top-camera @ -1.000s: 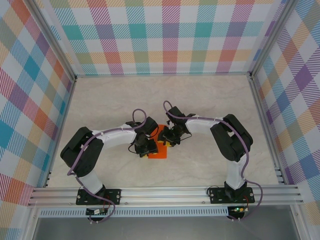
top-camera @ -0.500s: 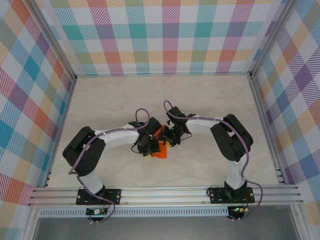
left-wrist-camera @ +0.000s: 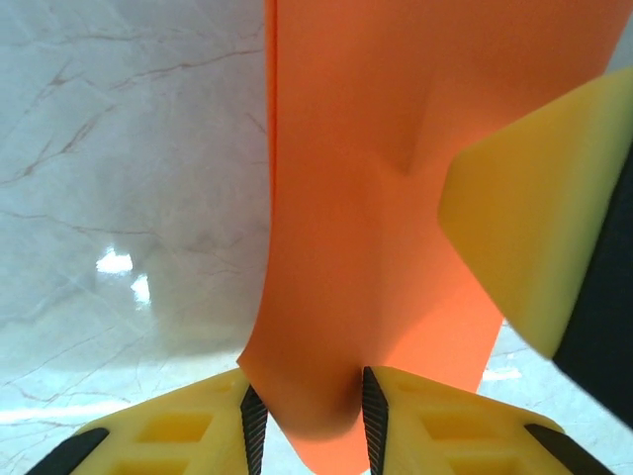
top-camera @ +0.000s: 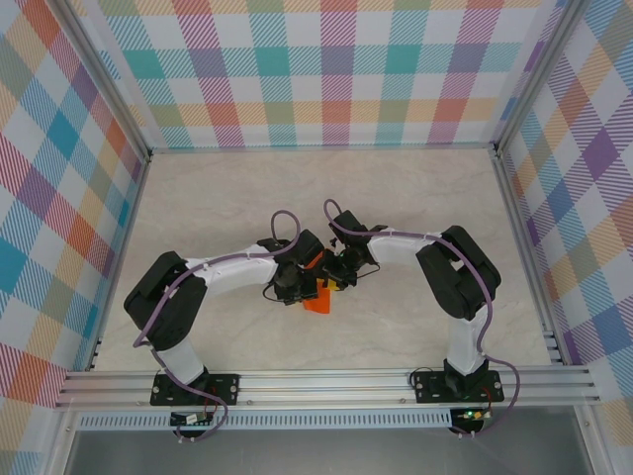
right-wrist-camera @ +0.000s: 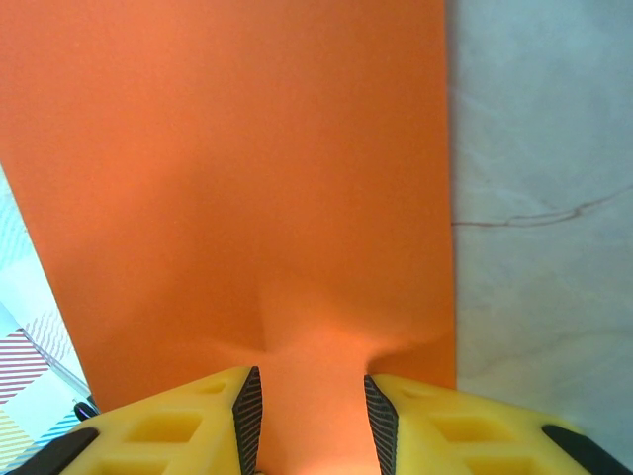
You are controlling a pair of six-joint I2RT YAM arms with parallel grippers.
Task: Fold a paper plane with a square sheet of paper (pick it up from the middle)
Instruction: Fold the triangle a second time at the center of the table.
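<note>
One paper sheet (left-wrist-camera: 366, 228), two tools (left-wrist-camera: 312, 421) (right-wrist-camera: 312, 416).

Robot lab test cell. Left arm (top-camera: 223, 269) and right arm (top-camera: 455, 272) bolted to aluminium rail (top-camera: 326, 381) at near edge. Marble-look tabletop (top-camera: 227, 198). Pastel plaid walls (top-camera: 326, 69) in metal framing on three sides.

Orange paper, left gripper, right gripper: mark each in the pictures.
orange paper (right-wrist-camera: 247, 178), right wrist view, flat middle of the sheet.
left gripper (left-wrist-camera: 310, 421), left wrist view, midway between its yellow fingertips.
right gripper (right-wrist-camera: 313, 411), right wrist view, midway between its yellow fingertips.
</note>
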